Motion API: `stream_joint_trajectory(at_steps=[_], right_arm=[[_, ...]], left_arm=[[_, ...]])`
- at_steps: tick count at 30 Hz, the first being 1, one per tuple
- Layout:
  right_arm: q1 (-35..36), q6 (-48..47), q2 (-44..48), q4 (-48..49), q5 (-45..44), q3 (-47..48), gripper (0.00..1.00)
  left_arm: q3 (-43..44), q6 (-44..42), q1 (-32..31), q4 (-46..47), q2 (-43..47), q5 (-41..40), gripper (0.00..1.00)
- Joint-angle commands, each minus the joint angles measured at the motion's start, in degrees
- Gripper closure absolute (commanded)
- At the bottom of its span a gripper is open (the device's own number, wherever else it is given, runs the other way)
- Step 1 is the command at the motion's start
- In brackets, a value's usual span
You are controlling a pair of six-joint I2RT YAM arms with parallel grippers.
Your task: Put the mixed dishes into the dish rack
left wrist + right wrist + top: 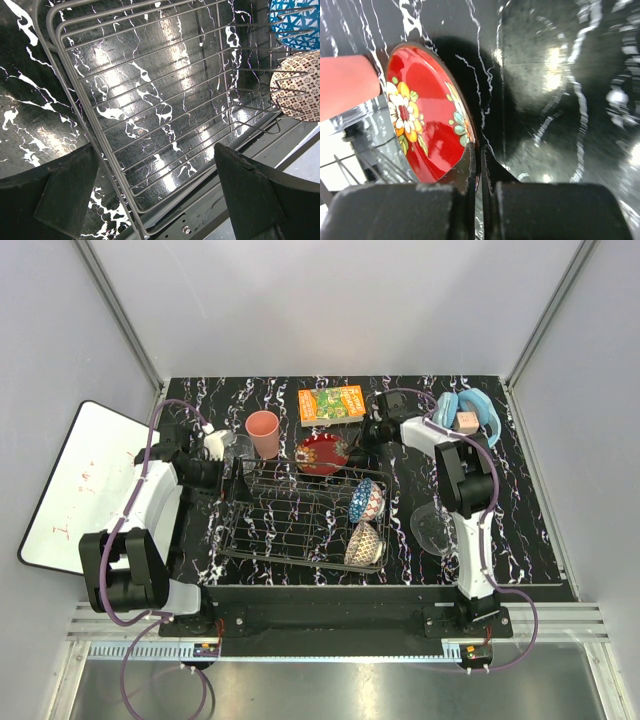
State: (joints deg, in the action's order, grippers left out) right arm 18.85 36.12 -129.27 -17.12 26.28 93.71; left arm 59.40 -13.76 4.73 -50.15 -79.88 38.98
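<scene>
Clenched on the rim of the glossy red bowl (427, 125), the right pincer (480, 155) is shown in the right wrist view with its two fingers (465, 170) pressed together, so that only the thin edge of the bowl is caught between them. The bowl's flowered inside is turned towards that camera; whether the bowl is clear of the tabletop (520, 500) cannot be told. From above, the red bowl is found just beyond the far edge of the dish rack (290, 525), outside it. The salmon-pink cup (263, 432) is stood upright just beside it on the left, and the orange-green box (331, 403) is laid behind it. The left pincer (155, 165) is seen released, its fingers spread wide apart with nothing gripped between them. It is poised over the left part of the rack, whose bare wire floor is seen below it. Two dishes are lodged on edge among the upright prongs at the right end of the rack: the blue patterned bowl (365, 500) on the far side and the beige patterned bowl (364, 543) on the near side, close together. The clear glass bowl (432, 528) is set on the tabletop to the right of the rack, beside the right arm, and the light-blue headphones (465, 412) are laid near the far right corner.
</scene>
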Motion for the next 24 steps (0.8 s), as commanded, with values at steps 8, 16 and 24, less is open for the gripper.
stream_joint_trajectory(at_steps=[8,16,24], right_arm=[[-1.3,-9.8,13.1,-8.5,-17.9,10.6,1.00],[-1.7,-12.2,17.8,-11.9,-18.7,16.4,1.00],[2.5,-19.8,32.0,-12.0,-21.2,8.9,1.00]], left_arm=[[1.6,-1.5,-0.1,-0.6,1.7,2.1,0.01],[1.7,-1.7,-0.2,-0.7,2.0,1.6,0.01],[1.3,-1.9,-0.2,-0.9,1.8,1.9,0.01]])
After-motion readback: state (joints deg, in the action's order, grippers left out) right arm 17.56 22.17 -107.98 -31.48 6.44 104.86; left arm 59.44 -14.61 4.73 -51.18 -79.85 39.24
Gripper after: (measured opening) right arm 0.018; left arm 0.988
